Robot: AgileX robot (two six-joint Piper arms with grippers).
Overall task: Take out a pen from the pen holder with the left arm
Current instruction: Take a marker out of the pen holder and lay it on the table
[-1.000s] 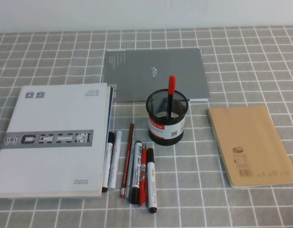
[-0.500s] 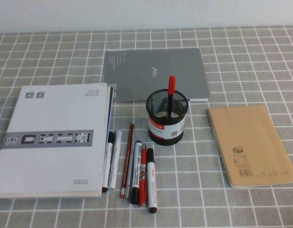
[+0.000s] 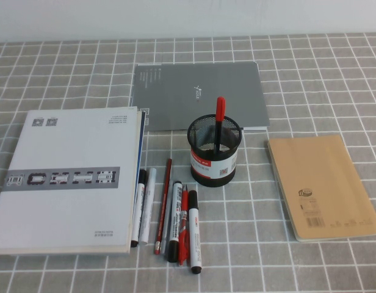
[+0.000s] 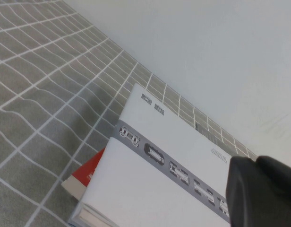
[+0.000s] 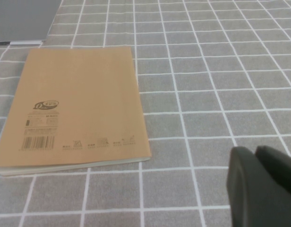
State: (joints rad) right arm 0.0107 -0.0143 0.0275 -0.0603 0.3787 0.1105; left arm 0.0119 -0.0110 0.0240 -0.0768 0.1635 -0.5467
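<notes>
Black mesh pen holder (image 3: 213,165) holds one red-capped pen (image 3: 219,111) upright (other pens (image 3: 176,220) lie loose at its 7 o'clock), apart from the left gripper (image 4: 255,163), closed near the white book (image 3: 72,207) at 9 o'clock, and the right gripper (image 5: 255,152), closed near the tan notebook (image 3: 322,183) at 4 o'clock.
</notes>
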